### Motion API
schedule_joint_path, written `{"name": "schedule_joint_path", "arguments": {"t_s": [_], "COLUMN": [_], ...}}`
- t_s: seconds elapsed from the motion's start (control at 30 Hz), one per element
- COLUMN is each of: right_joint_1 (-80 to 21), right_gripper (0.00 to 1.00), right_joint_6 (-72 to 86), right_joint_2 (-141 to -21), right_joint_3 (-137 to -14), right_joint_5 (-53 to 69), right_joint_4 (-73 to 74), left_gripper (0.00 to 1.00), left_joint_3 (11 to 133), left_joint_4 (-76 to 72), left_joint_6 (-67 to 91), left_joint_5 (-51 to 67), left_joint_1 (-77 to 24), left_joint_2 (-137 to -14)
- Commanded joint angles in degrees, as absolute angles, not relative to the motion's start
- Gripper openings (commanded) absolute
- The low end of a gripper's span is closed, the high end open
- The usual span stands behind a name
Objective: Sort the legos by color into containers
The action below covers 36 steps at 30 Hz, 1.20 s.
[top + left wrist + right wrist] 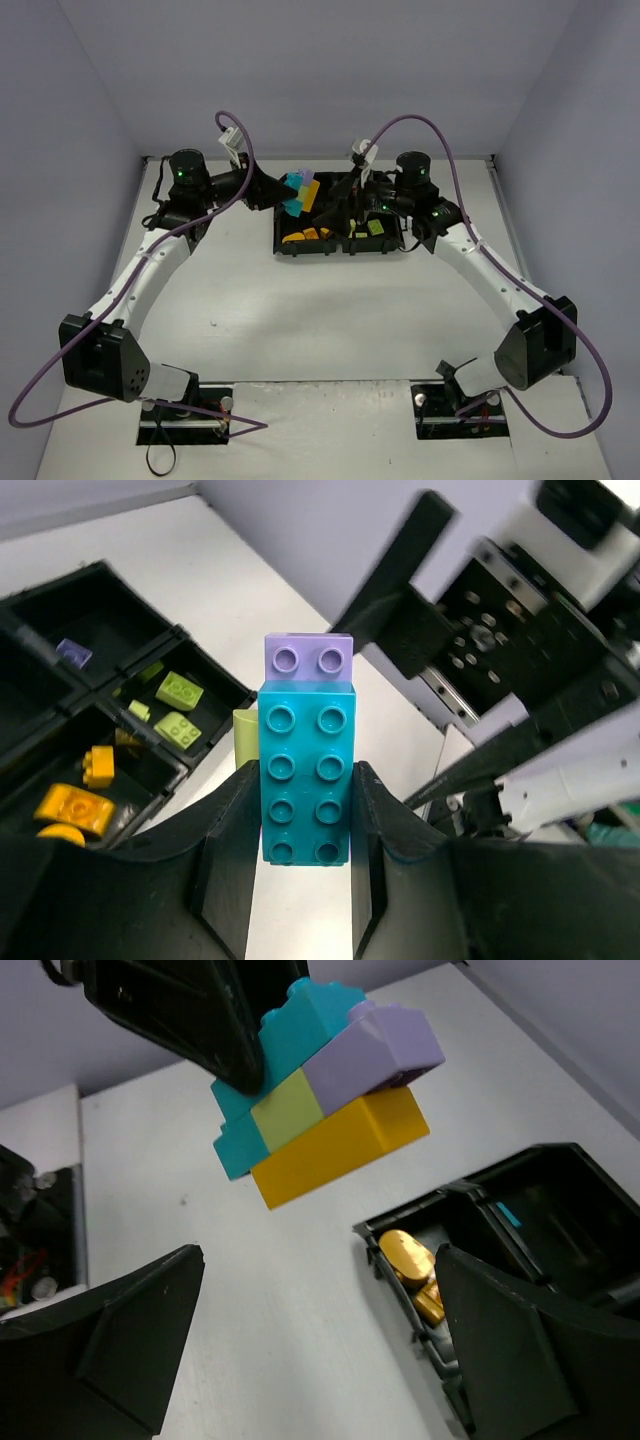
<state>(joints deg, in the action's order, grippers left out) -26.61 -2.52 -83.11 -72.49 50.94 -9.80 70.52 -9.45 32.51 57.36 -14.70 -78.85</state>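
Light falls bright and even from overhead; I see only faint, soft shadows on the white table toward its near edge. From above, the black tray is a dark mass, contents barely resolved. The left wrist view shows the cyan brick sharp, background softer. The right gripper fingers blur slightly.
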Motion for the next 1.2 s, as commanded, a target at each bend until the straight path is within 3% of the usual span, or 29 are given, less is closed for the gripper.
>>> {"name": "schedule_joint_path", "arguments": {"t_s": [0.0,0.5,0.83,1.03,1.17], "right_joint_1": [-27.77,-38.66,-38.85,-38.76,-38.06], "right_gripper": [0.98,1.00,1.00,0.89,1.00], "right_joint_6": [-11.77,-31.10,-30.59,-26.99,-24.09], "right_joint_2": [-77.79,-75.76,-75.50,-74.88,-73.39], "right_joint_3": [-70.93,-69.44,-68.82,-67.85,-67.06], "right_joint_5": [42.72,29.20,23.47,24.96,26.80], "right_joint_4": [-11.16,-10.81,-10.81,-10.64,-9.67], "left_gripper": [0.00,0.00,0.00,0.00,0.00], "left_joint_3": [74.27,75.23,74.97,74.45,73.65], "left_joint_4": [-7.13,-0.09,1.85,1.67,1.06], "left_joint_6": [38.84,46.49,45.70,44.39,39.30], "left_joint_5": [50.37,41.04,41.04,41.66,42.27], "left_joint_1": [-15.64,-23.47,-24.17,-24.08,-24.00], "left_joint_2": [-75.15,-75.15,-74.88,-74.36,-73.13]}}
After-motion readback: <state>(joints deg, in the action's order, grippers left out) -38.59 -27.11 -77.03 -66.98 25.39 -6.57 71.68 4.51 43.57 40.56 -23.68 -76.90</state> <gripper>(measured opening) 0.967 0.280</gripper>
